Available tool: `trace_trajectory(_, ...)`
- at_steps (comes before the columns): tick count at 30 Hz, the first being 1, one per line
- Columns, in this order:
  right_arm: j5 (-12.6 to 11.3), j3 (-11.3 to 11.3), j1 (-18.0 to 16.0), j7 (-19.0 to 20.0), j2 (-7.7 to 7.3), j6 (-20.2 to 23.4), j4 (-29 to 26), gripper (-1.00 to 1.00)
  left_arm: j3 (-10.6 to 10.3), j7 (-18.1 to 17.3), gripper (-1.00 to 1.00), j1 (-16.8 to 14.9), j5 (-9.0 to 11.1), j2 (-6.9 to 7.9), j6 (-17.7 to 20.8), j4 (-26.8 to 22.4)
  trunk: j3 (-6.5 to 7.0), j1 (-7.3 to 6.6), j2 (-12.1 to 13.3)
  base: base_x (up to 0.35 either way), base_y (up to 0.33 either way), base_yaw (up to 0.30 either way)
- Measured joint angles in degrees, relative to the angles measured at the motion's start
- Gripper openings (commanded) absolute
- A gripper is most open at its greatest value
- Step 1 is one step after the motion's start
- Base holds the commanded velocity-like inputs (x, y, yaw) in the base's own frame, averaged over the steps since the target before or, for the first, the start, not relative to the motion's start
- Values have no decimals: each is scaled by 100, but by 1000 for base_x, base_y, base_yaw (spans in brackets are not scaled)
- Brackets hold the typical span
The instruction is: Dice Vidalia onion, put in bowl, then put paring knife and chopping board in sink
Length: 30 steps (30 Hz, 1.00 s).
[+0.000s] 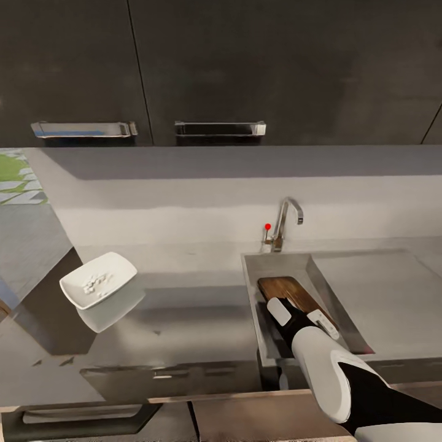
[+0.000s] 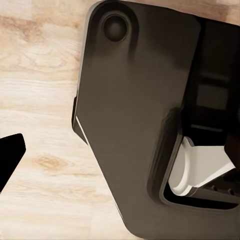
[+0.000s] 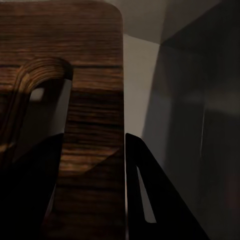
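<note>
Right gripper (image 3: 90, 190) closed on chopping board (image 3: 95, 125), fingers (image 3: 145, 190) either side of handle-slot end, inside sink (image 1: 261, 294). Left finger state: cannot tell. Diced onion (image 1: 96, 282) in bowl (image 1: 77, 293).

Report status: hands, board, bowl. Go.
Right hand clamped on chopping board, inside sink. Diced onion in bowl. Nothing blocking.

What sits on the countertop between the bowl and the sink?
Nothing: in the head view the countertop between the bowl and the sink is bare, showing only reflections.
</note>
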Motion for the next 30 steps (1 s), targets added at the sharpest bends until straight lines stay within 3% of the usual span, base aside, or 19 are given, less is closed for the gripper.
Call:
trace_trajectory(13,99,71,-4,18,-22,21,-19,-100,5,-1,100,0,-1,3,0,-4,-71,-2,-3,28,-19,0)
trace_trajectory(14,98,70,-4,19,-22,18,-19,100,5,-1,100,0,-1,4,0,-5,-71,-2,-3,38,-24,0)
trace_trajectory(15,-16,-7,0,13,-23,-8,-2,100,5,0,100,0,0,1,0,-6,-73,0,0,16,-10,0)
trace_trajectory(26,-22,47,-3,5,-6,-13,-112,100,2,-1,100,2,-1,2,0,1,-73,0,0,2,-1,0)
trace_trajectory(28,7,160,-1,-17,0,-3,-227,100,2,0,100,1,0,0,0,0,-73,0,-1,0,0,0)
trace_trajectory(30,38,520,-2,-52,-1,47,-606,100,1,0,100,2,0,1,0,0,-72,0,-1,0,0,0)
